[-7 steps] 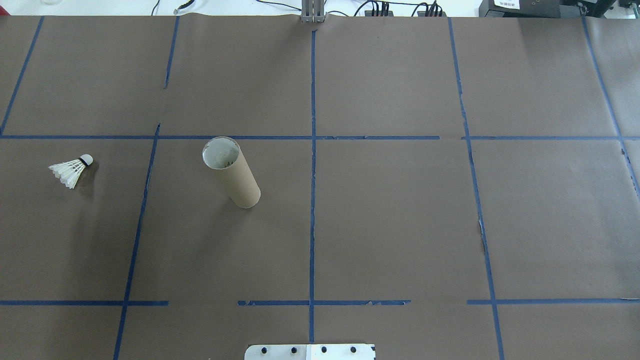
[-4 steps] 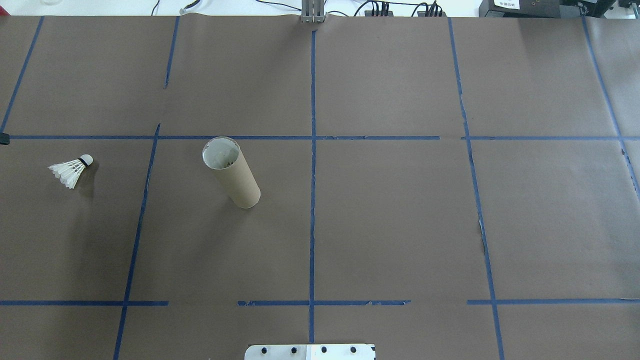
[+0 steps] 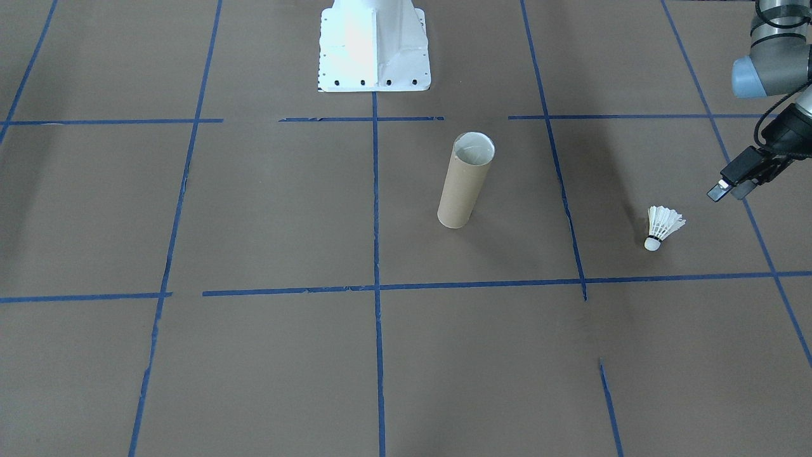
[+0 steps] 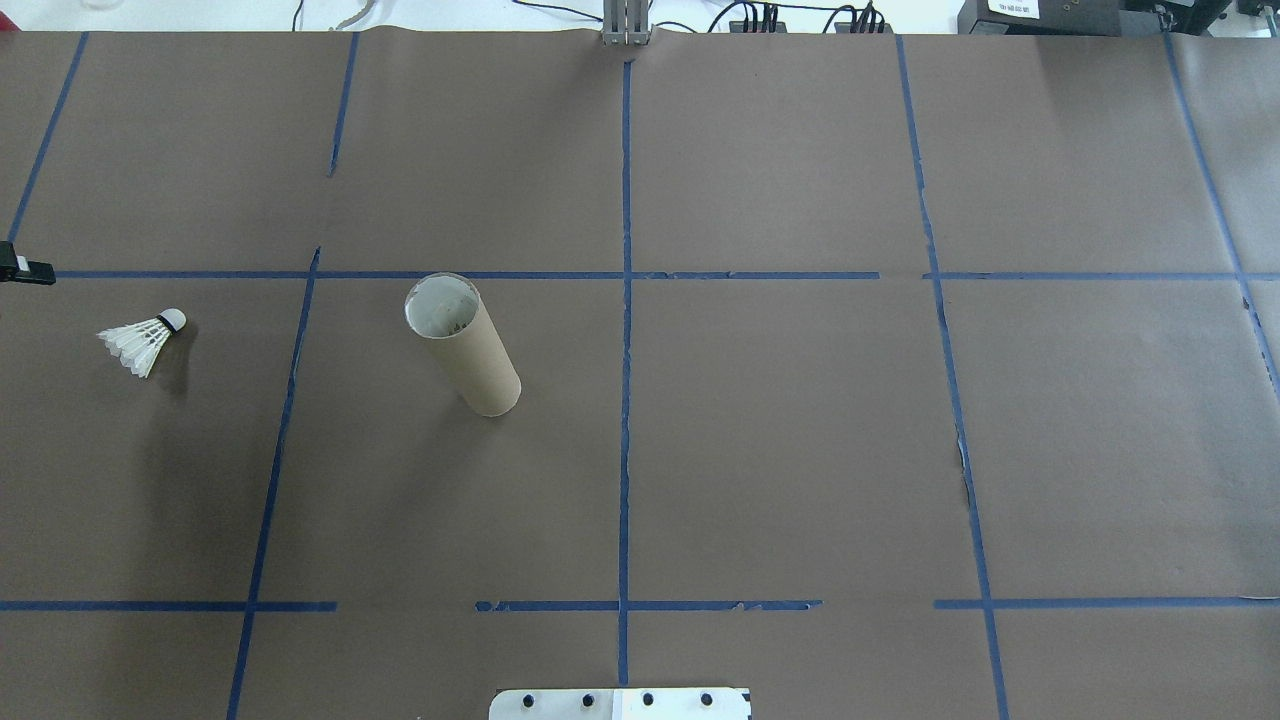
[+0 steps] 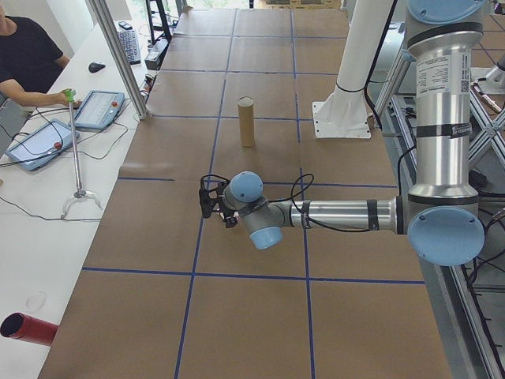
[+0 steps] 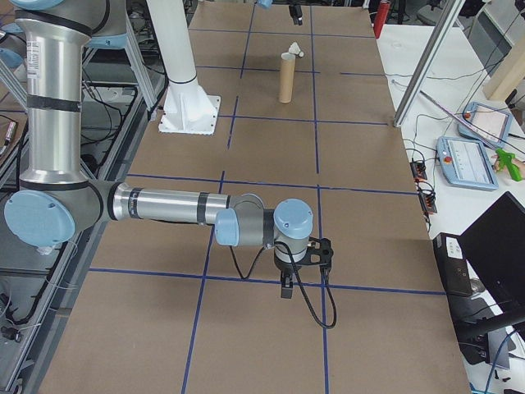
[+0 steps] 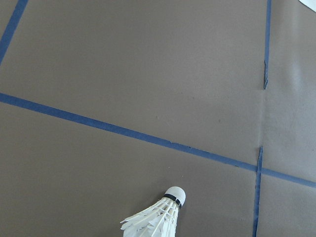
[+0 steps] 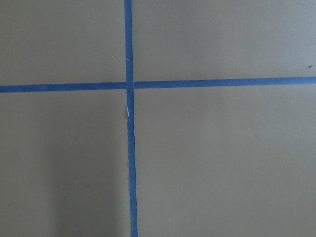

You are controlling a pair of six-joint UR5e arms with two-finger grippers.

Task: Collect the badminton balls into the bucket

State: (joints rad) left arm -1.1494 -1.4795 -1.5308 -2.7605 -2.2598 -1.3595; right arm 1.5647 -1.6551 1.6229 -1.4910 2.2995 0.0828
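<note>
Near the middle of a table [image 4: 800, 450] covered in brown paper and marked into squares by blue tape lines [image 4: 625, 300], a tall brown cardboard tube [image 4: 462, 346] stands upright. It serves as the bucket, and its round mouth shows a pale inside. Taking this tube as the landmark, a single white feather shuttlecock [image 4: 145, 339] lies on its side well apart from it, towards the robot's left. It rests on bare paper with nothing touching it. Its rounded cork tip, ringed by a thin black band, points away from the robot and to the robot's right, and its feather skirt flares back towards the robot and to the robot's left.

Beyond the shuttlecock from the tube, the left gripper [image 3: 729, 188] hangs in the air, close to the shuttlecock but not touching it. Its dark fingers look only slightly parted and hold nothing. The left wrist camera looks down on the shuttlecock's cork tip and on crossing tape lines.

Far from the tube on the robot's right, the right gripper [image 6: 286, 288] points down over a tape crossing. It appears only in the right side view, so I cannot tell whether it is spread or closed.

On the robot's side of the tube stands a white metal pedestal base [image 3: 373, 47] with bolt holes.
</note>
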